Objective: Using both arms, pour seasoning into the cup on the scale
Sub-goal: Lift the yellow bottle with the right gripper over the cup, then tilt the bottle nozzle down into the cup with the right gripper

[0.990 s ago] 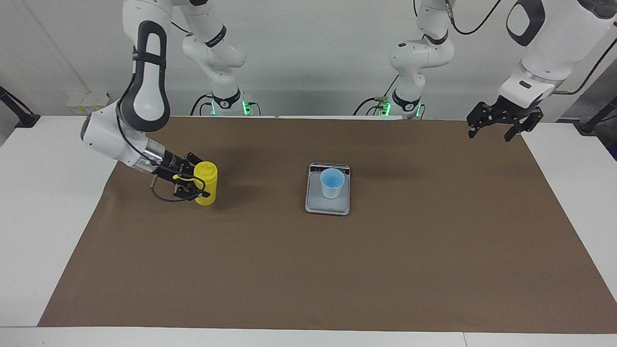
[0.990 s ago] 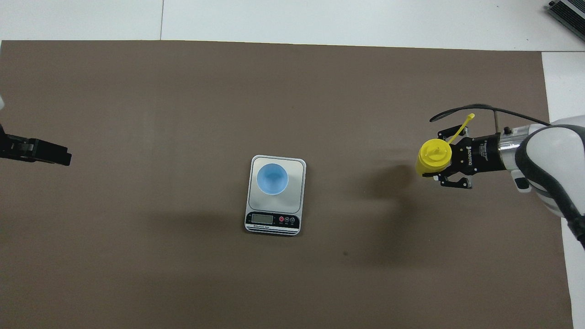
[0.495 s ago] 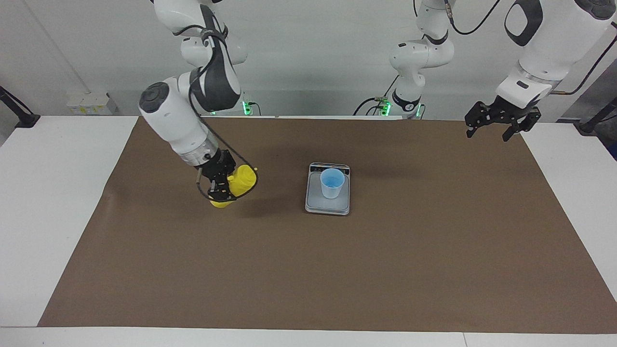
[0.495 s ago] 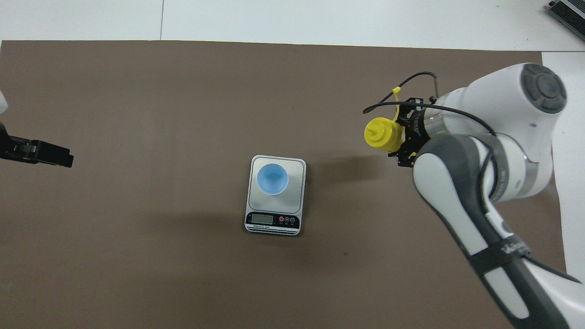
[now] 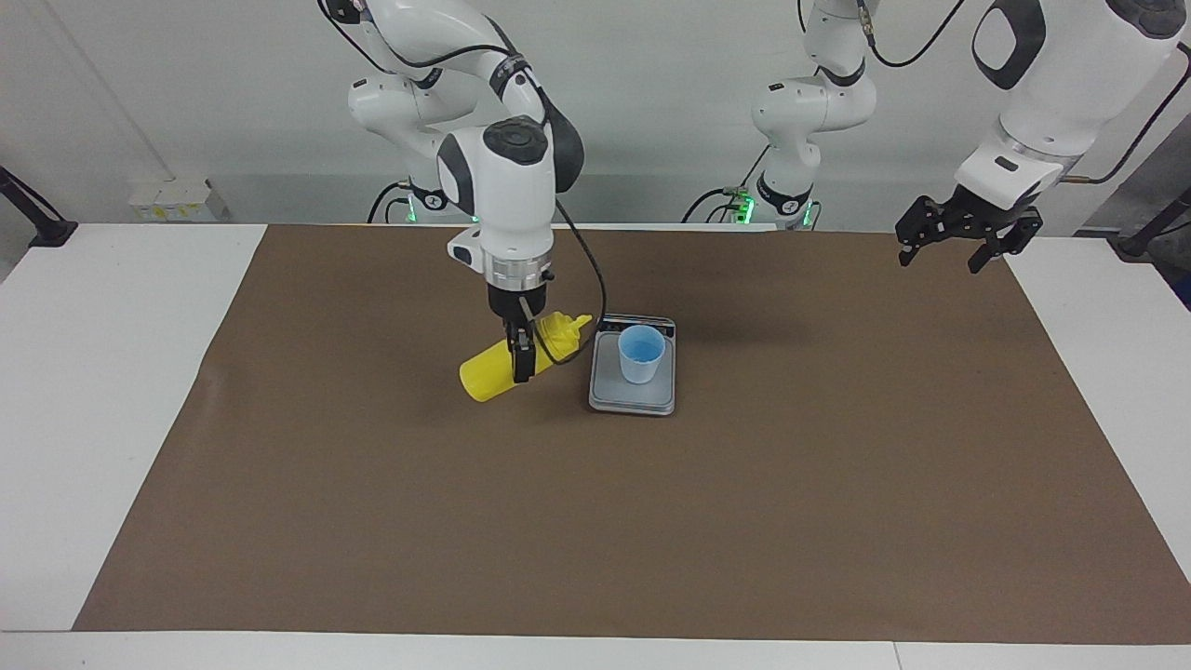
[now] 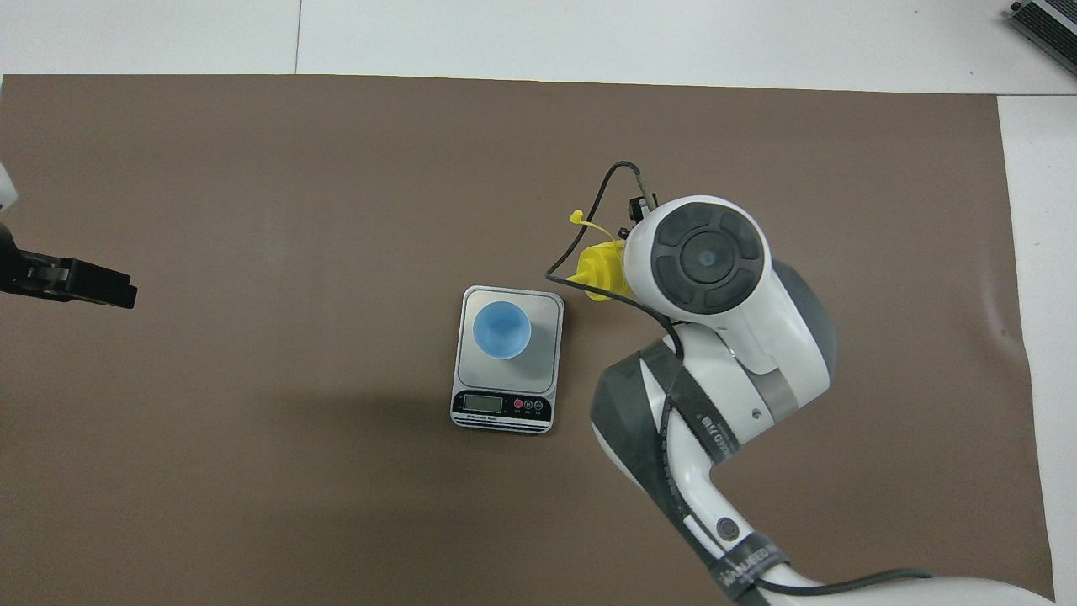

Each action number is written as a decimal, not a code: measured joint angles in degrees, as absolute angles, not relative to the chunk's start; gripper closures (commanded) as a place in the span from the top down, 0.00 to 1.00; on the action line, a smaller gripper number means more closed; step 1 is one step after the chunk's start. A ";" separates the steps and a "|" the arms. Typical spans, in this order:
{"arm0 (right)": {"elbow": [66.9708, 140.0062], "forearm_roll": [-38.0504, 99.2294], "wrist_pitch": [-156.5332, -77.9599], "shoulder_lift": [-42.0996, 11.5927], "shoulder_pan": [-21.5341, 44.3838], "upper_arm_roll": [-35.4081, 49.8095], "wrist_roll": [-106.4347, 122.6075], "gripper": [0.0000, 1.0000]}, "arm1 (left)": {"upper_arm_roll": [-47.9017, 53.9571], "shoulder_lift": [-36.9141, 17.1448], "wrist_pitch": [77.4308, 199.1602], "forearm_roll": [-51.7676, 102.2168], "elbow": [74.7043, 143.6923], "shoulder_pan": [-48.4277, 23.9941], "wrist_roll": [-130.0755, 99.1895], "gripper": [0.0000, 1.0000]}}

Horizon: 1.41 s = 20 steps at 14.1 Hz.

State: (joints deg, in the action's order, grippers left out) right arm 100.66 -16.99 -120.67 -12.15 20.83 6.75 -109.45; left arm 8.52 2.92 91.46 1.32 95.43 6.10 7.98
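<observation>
Right gripper (image 5: 523, 358) clamped on seasoning bottle (image 5: 507, 365), held tilted in air over mat, nozzle toward scale (image 5: 633, 395), just beside it at right arm's end. Cup (image 5: 641, 354) upright on scale plate. Left gripper (image 5: 968, 233) waits raised over mat edge, fingers apart, empty.

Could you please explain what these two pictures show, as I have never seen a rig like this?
Two white robot arms work at a table covered by a brown mat. One picture faces the robots from across the table; the other looks down from above their own end. A silver-grey kitchen scale lies mid-table, and a light blue cup stands on it. The right claw is shut on a yellow squeeze bottle, tipped almost flat beside the scale, nozzle toward the cup. The left claw waits open above the mat's edge.
</observation>
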 measured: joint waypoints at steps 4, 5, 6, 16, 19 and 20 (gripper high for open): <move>100.46 -30.83 -121.15 -12.19 26.31 6.83 -113.45 0.00 | 8.52 2.92 91.46 1.32 95.43 6.10 7.98 1.00; 100.56 -33.32 -122.33 -12.35 27.28 6.85 -114.29 0.00 | 8.52 2.92 91.46 1.32 95.43 6.10 7.97 1.00; 100.79 -35.15 -123.88 -12.62 28.00 6.87 -114.61 0.00 | 8.52 2.92 91.46 1.32 95.43 6.10 7.98 1.00; 107.84 -60.96 -135.01 -14.97 28.43 6.87 -115.10 0.00 | 8.54 2.92 91.46 1.32 95.43 6.09 7.97 1.00; 107.97 -65.25 -135.22 -16.32 29.50 6.91 -115.10 0.00 | 8.54 2.92 91.47 1.32 95.43 6.09 7.97 1.00; 107.94 -65.67 -135.24 -16.55 30.31 6.92 -115.10 0.00 | 8.54 2.92 91.48 1.32 95.43 6.09 7.98 1.00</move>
